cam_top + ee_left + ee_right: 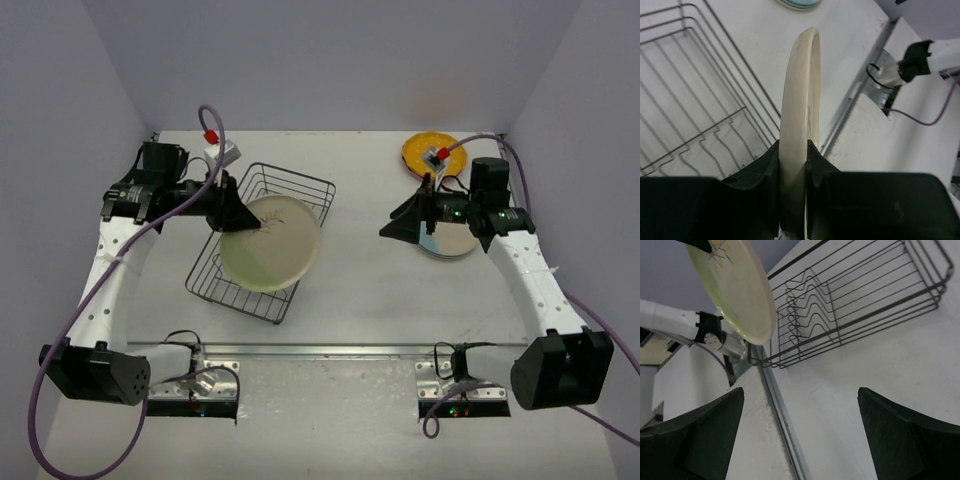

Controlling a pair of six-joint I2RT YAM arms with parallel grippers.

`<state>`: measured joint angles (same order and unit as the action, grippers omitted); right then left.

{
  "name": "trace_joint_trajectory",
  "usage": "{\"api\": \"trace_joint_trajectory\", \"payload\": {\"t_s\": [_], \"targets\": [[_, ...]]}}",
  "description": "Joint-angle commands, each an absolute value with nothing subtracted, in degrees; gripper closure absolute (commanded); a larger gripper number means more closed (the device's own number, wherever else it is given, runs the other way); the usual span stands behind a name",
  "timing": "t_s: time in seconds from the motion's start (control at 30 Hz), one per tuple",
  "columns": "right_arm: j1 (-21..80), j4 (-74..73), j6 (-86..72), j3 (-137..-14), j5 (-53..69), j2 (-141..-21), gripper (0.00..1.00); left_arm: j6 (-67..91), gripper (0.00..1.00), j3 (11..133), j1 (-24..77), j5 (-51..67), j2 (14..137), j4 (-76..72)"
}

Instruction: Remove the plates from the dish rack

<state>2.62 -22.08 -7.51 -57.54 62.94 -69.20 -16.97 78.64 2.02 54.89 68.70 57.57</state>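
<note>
Fingers of the left gripper [792, 145] are pinched shut on the rim of the pale green-cream plate [270, 245], one finger on each face. That edge grip suits a plate that stood on its edge between dividers. From the left wrist the plate shows edge-on, straight out from the fingers. The top view shows it over the near right part of the dish rack [300, 185]. In the right wrist view it hangs tilted in the air, clear of the wavy wire dividers. No other plate shows in the parts of the rack that the wrist views take in, so this is probably the last one to come out.

Further right, the bare tabletop [370, 290] separates the rack from a stack of plates [450, 245], with the orange-yellow plate [415, 150] lying alone behind it. The right gripper [400, 228] hovers at the stack's left side, its fingers spread wide around nothing. It points toward the rack, which looks like readiness to take the raised plate across to the stack.
</note>
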Motion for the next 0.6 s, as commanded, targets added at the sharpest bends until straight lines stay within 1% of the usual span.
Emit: {"api": "trace_joint_trajectory", "payload": {"t_s": [0.0,0.1,0.2,0.37,0.4,0.43,0.5,0.53,0.57], "targets": [[14.28,-13.9,-14.59,-59.14,57.76,-70.38,0.07,-9.94,1.0,74.29,8.34,65.56,63.55,44.65],[23.37,-12.58,-15.89,-62.01,54.51,-75.17,0.1,-10.09,1.0,73.3,8.35,66.7,63.11,44.8],[26.74,-12.48,-16.27,-63.85,53.47,-77.95,0.14,-9.97,1.0,72.95,8.35,66.87,62.74,45.14],[30.71,-13.53,-15.98,-67.17,53.79,-82.29,0.32,-10.63,1.0,71.27,8.35,66.52,62.15,45.43],[31.28,-13.53,-15.75,-67.51,53.79,-82.69,0.38,-10.57,1.0,71.16,8.35,66.35,62.26,45.32],[31.77,-13.58,-15.6,-67.9,53.88,-82.97,0.49,-10.59,1.0,71.1,8.35,66.23,62.31,45.22],[31.99,-13.75,-15.62,-68.25,54.13,-83.41,0.71,-10.54,1.0,71.12,8.35,65.92,62.61,45.08],[31.99,-14.31,-15.51,-68.48,54.07,-83.41,0.9,-10.48,1.0,71.17,8.35,65.53,62.78,45.02],[31.95,-14.62,-15.39,-68.47,53.68,-83.28,0.98,-10.17,1.0,71.27,8.35,64.48,62.88,44.83]]}}
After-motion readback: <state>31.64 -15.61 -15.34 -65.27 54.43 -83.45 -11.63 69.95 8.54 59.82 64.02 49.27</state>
